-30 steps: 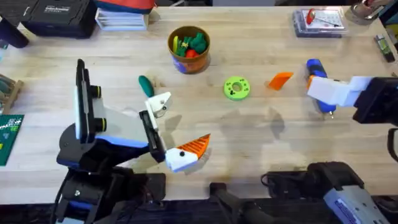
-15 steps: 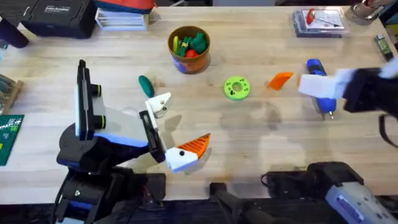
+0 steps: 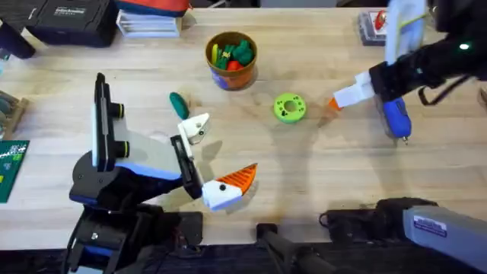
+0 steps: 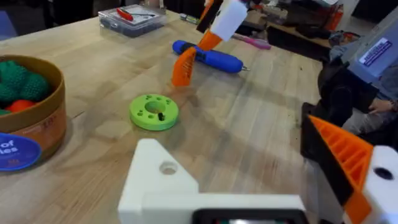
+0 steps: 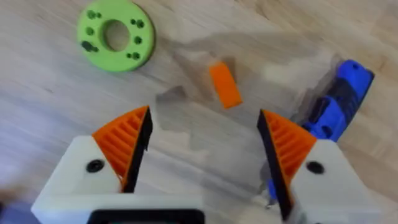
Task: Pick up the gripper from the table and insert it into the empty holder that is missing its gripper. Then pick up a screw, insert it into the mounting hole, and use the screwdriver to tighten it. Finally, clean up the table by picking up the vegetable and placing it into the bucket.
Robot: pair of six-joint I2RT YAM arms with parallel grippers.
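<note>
While your right gripper [image 5: 202, 155] hovers wide open and empty, take the orange block [image 5: 224, 84], probably light, stiff, slick plastic, across its flat sides near the thick end.

The overhead camera looks down and forward over the whole tabletop [image 3: 319, 183] from above the arm bases at 6 o'clock, the left wrist camera looks low across it, the right wrist camera looks steeply down from close, and all three share the green disc [image 3: 289, 107] [image 4: 153, 111] [image 5: 115, 34].
</note>
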